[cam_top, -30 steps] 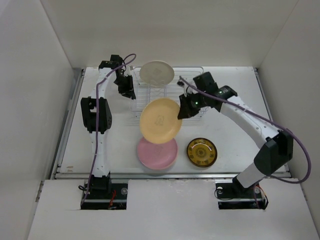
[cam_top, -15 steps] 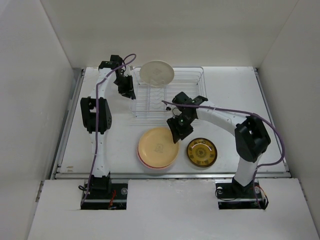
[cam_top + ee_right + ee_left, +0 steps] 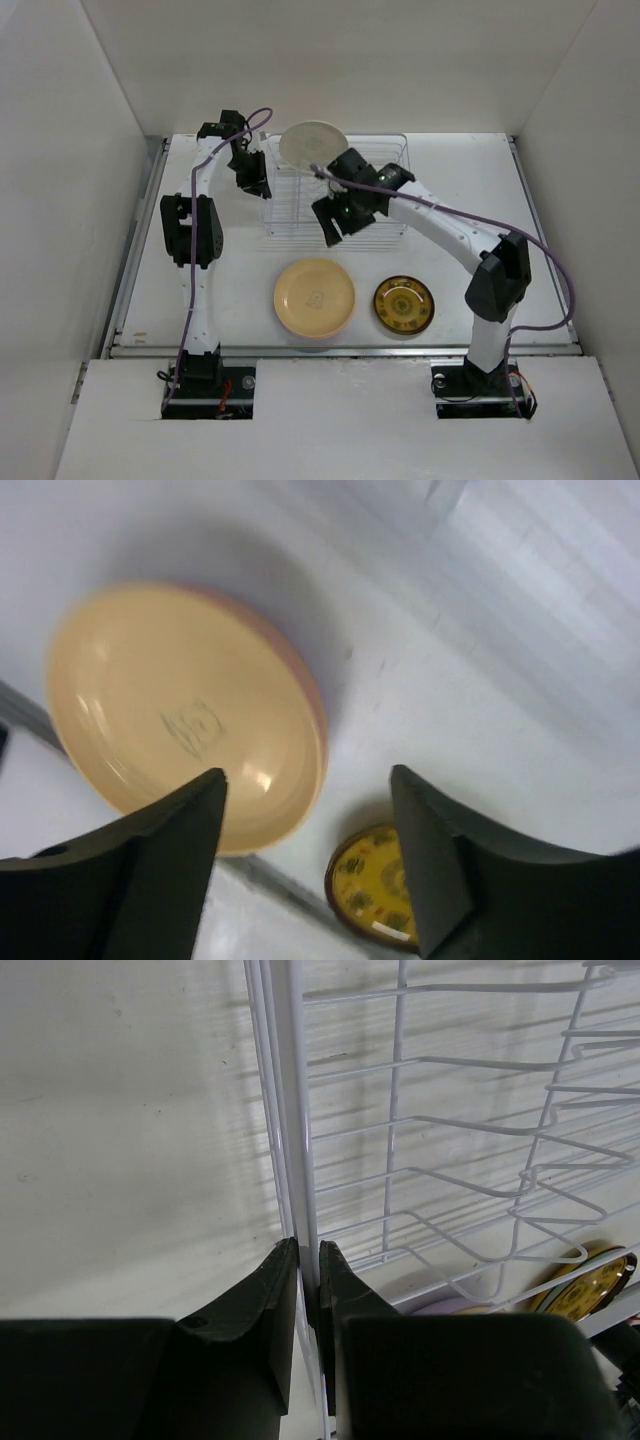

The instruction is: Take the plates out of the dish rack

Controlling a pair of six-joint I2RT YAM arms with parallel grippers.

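On the worktop (image 3: 240, 280) an orange-yellow plate (image 3: 314, 297) and an ornate plate (image 3: 404, 304) are laid, a cream plate (image 3: 313, 146) is left in the dish rack (image 3: 385, 150) pinched by the left claw (image 3: 308, 1250), the right claw (image 3: 308, 775) spread empty.

My table (image 3: 470, 160) bears the rack (image 3: 285, 205). Nearer me lie a yellow-topped pink plate (image 3: 303, 675) and an ornate plate (image 3: 404, 304).

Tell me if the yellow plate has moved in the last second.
Yes. The yellow plate came down from in front of the dish rack toward the near edge and now lies flat left of the ornate plate.
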